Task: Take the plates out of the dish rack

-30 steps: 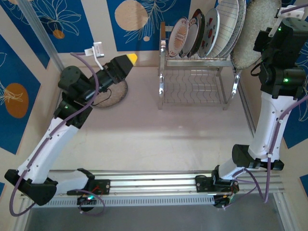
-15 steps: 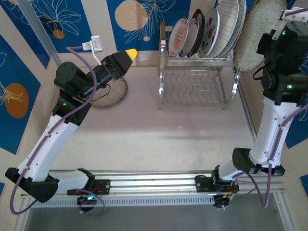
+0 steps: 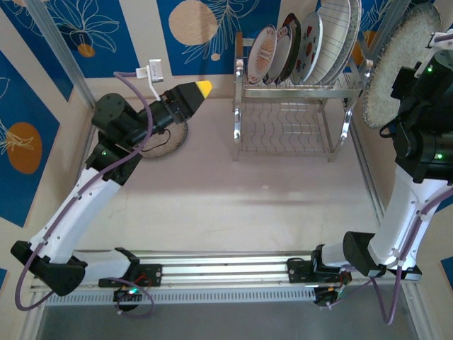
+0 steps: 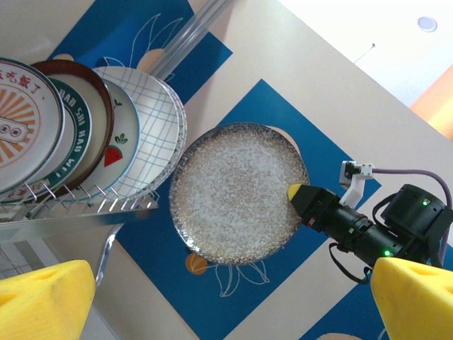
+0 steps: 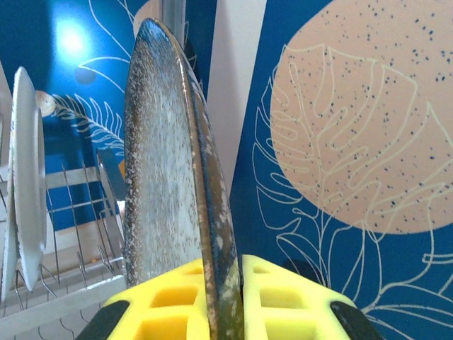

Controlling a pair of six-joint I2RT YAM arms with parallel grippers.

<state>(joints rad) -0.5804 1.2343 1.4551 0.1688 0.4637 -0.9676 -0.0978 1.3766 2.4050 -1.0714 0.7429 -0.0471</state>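
Right gripper (image 5: 223, 301) closed on the side rim of the speckled plate (image 5: 166, 170), which stands on edge between the yellow pads. In the overhead view the speckled plate (image 3: 405, 65) hangs in the air just right of the dish rack (image 3: 287, 124), apart from it. Six other plates (image 3: 304, 42) stand in the upper slots. The left gripper (image 3: 201, 88) hovers above the table (image 3: 248, 205) left of the rack, its fingers (image 4: 42, 297) spread wide and holding nothing. A second speckled plate (image 3: 172, 139) lies flat on the table under that arm.

Probable hazards: the grip covers only a small part of the rim, so the plate's weight could make it pivot or slide between the pads during a quick turn of the wrist. A swing back to the left could strike the rack's right leg or the grid-patterned plate (image 4: 152, 134). Released while upright, the plate would likely roll or fall flat hard; it needs tilting before it is set down.
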